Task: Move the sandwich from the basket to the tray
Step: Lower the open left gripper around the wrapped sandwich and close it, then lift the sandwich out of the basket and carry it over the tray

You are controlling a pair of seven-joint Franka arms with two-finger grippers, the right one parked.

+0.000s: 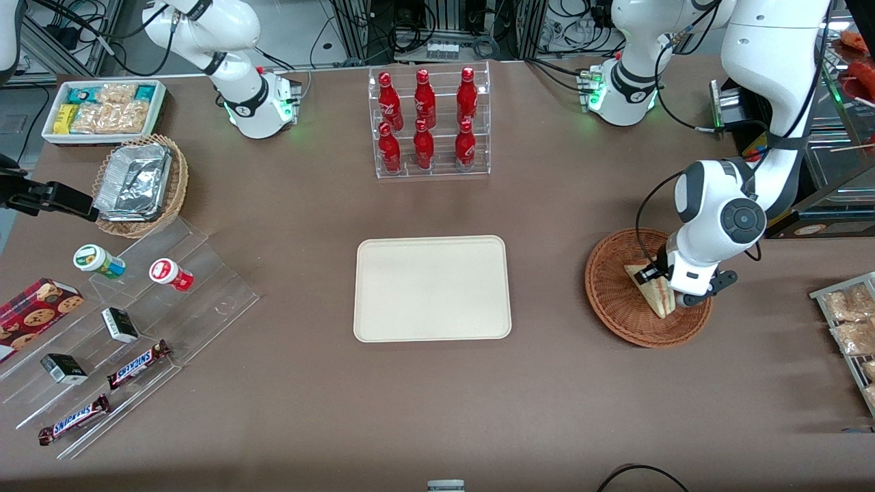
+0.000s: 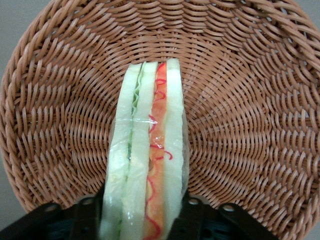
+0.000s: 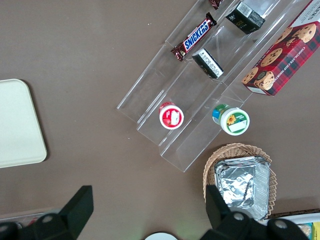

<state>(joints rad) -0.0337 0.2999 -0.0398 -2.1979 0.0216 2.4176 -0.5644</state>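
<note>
Reaching down into the basket, the left arm's hand is clamped on the sandwich, which stands on edge inside it; the wrist view alone shows its fingers pressing both bread faces, while the front view shows the bare tray well apart on the counter.

We find the front view bright and evenly lit from overhead. The tray casts only a thin soft shadow on the desk, and the basket a faint one. Glare spots mark the red bottles and foil trays. In the left wrist view the sandwich wrap shows glossy highlights. The hand around the sandwich is dark and slightly soft at the frame edge. We see mild softness throughout.
</note>
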